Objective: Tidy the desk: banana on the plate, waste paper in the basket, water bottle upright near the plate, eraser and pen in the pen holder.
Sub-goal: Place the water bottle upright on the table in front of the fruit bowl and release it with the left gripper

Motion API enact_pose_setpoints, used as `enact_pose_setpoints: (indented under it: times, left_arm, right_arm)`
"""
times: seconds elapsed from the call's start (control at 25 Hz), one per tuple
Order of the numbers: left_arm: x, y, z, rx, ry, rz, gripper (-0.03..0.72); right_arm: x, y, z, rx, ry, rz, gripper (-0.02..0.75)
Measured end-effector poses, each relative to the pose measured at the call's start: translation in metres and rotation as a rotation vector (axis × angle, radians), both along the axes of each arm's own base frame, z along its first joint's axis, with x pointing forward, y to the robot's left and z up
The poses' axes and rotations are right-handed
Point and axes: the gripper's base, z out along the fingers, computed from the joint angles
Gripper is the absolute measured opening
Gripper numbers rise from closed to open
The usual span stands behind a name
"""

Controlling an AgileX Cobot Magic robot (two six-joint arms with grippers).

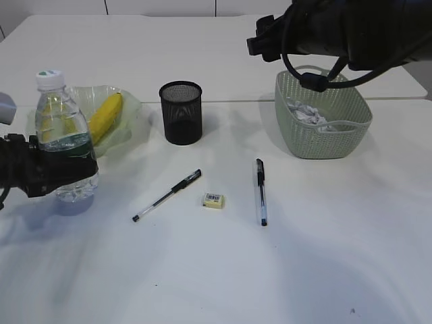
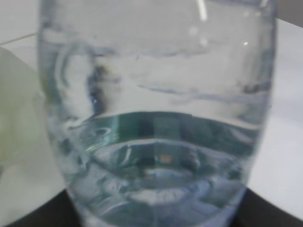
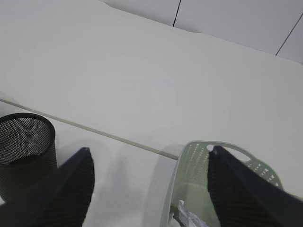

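Exterior view: white table (image 1: 223,270); left gripper (image 1: 47,177), black, clamped around a clear plastic water bottle with white cap (image 1: 62,135), bottle upright, base at or just above the tabletop, just in front of a translucent pale green plate (image 1: 131,118). Yellow banana (image 1: 106,116) lies on that plate. Black mesh pen holder (image 1: 181,113) stands right of the plate. Two black-capped clear pens lie on the table: one diagonal pen (image 1: 167,195), one nearly straight pen (image 1: 260,191), with a small yellow eraser (image 1: 213,200) between them, touching neither. Green woven plastic basket (image 1: 321,115) at right holds crumpled white waste paper (image 1: 307,113). Right arm (image 1: 344,30) hangs above the basket; its jaws visible here. Left wrist view: bottle fills the frame, water level about mid-height, dark gripper parts at the bottom corners, plate edge pale green at left. Right wrist view: right gripper (image 3: 149,182) spread wide, nothing between the two dark fingers (image 3: 71,184), over the table between pen holder and basket rim; paper scrap visible inside the basket.
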Motion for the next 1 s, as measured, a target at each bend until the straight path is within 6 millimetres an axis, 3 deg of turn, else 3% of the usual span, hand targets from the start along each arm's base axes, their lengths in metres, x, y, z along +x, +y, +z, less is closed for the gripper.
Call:
enact_pose_setpoints:
  times: [0.52,1.0]
  left_arm:
    - [0.021,0.003,-0.012,-0.01,-0.029,-0.017,0.34]
    - [0.033,0.006,-0.039,-0.014,0.006,-0.018,0.34]
  right_arm:
    - [0.003,0.002,-0.009,-0.044,0.004,0.016,0.552]
    - [0.006,0.004,-0.016,-0.068,0.014,0.034,0.552]
